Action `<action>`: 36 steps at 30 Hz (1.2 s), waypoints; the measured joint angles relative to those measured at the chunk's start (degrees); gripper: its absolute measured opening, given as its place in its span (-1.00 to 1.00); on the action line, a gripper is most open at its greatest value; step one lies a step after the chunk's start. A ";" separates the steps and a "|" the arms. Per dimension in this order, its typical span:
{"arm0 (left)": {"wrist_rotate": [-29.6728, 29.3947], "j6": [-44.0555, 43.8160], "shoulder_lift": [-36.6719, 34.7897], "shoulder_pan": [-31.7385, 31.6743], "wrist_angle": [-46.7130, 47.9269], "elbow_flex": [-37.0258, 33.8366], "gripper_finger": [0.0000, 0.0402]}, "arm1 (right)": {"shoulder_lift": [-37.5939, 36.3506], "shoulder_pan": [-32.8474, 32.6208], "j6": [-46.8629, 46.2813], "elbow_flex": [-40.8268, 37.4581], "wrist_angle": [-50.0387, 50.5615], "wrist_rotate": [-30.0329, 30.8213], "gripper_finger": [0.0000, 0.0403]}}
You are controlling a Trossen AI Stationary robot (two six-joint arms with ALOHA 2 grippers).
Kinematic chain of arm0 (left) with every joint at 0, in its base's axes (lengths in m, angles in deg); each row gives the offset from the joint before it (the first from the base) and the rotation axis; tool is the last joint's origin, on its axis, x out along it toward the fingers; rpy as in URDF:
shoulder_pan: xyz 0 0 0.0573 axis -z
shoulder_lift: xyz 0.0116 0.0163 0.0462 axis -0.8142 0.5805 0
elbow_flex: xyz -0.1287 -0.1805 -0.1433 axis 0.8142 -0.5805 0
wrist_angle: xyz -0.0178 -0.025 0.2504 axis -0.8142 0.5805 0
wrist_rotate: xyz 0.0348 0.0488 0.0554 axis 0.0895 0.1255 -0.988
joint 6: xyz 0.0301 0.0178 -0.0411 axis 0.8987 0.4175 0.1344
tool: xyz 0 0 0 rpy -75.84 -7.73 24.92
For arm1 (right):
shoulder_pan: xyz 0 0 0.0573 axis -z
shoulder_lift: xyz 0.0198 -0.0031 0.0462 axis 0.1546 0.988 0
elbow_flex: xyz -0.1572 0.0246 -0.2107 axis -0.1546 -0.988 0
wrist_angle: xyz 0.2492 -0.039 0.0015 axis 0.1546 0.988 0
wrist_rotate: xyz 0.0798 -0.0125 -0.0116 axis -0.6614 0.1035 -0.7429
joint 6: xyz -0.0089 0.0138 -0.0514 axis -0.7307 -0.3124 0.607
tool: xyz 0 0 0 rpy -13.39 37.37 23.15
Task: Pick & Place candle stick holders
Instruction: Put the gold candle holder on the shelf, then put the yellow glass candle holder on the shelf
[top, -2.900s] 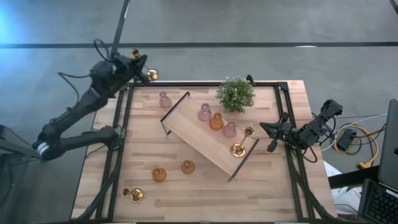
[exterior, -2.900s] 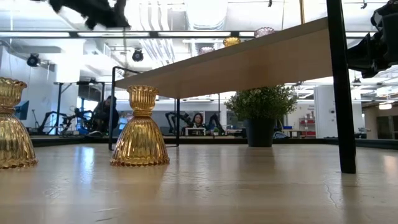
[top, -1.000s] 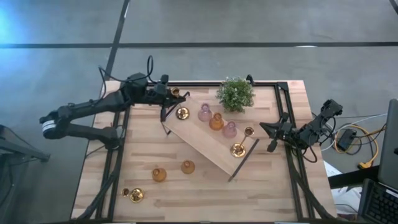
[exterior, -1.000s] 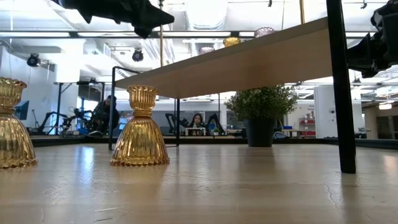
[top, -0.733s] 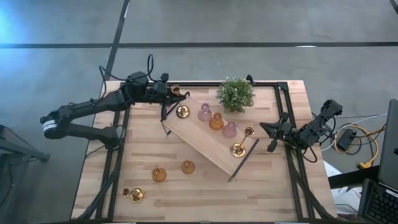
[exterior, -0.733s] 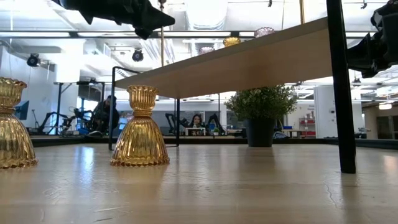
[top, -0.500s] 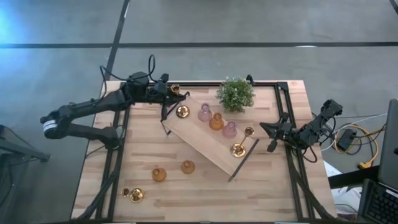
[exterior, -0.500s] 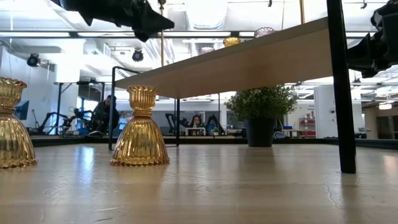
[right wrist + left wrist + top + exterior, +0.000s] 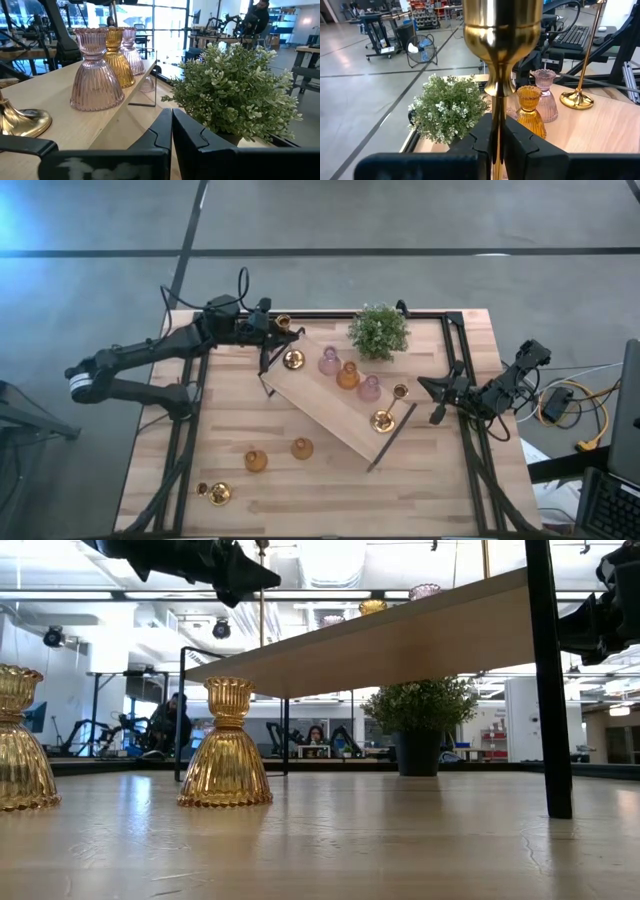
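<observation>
My left gripper (image 9: 271, 332) is at the far-left end of the long wooden tray (image 9: 330, 405). It is shut on a tall-stemmed gold candle stick holder (image 9: 292, 360), whose cup (image 9: 502, 30) shows large in the left wrist view. Two pink glass holders (image 9: 329, 361) and one amber one (image 9: 348, 375) stand on the tray, with a gold one (image 9: 382, 420) at its near-right end. Two amber holders (image 9: 256, 460) and a gold one (image 9: 218, 493) stand on the table. My right gripper (image 9: 438, 395) is shut and empty at the table's right edge. My left gripper pinches the gold holder's thin stem (image 9: 496, 107) between its two fingers, below the cup. The fingers come level from the table's left and lie across the stem. The holder stands upright with its round base (image 9: 293, 361) over the tray's far-left end; whether the base touches the tray, I cannot tell.
A green potted plant (image 9: 379, 330) stands at the far edge, close behind the tray. The tray lies slantwise across the table's middle, with black wire handles at both ends (image 9: 392, 438). A black frame runs around the table (image 9: 190, 430).
About three seconds ago my left gripper held the gold holder beyond the table's far-left corner. It has carried it right and toward the near edge, to the tray's far-left end. In the last second it has kept almost still. My right arm has not moved.
</observation>
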 joint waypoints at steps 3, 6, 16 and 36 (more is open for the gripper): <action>0.00 0.03 0.00 -0.31 0.01 0.00 -0.80 | 0.00 -0.01 0.03 0.00 0.00 -0.01 -0.96; -0.60 0.03 0.00 -0.68 -0.02 0.00 -0.68 | 0.00 -0.01 -0.12 0.00 -0.01 -0.01 -0.96; -3.23 0.01 -0.02 -1.46 -0.02 0.00 -0.17 | 0.00 -0.01 -0.06 0.00 0.01 0.00 -0.96; -8.12 1.41 -3.26 -2.42 29.13 9.90 0.32 | 0.00 0.01 0.01 0.00 0.01 -0.01 -0.96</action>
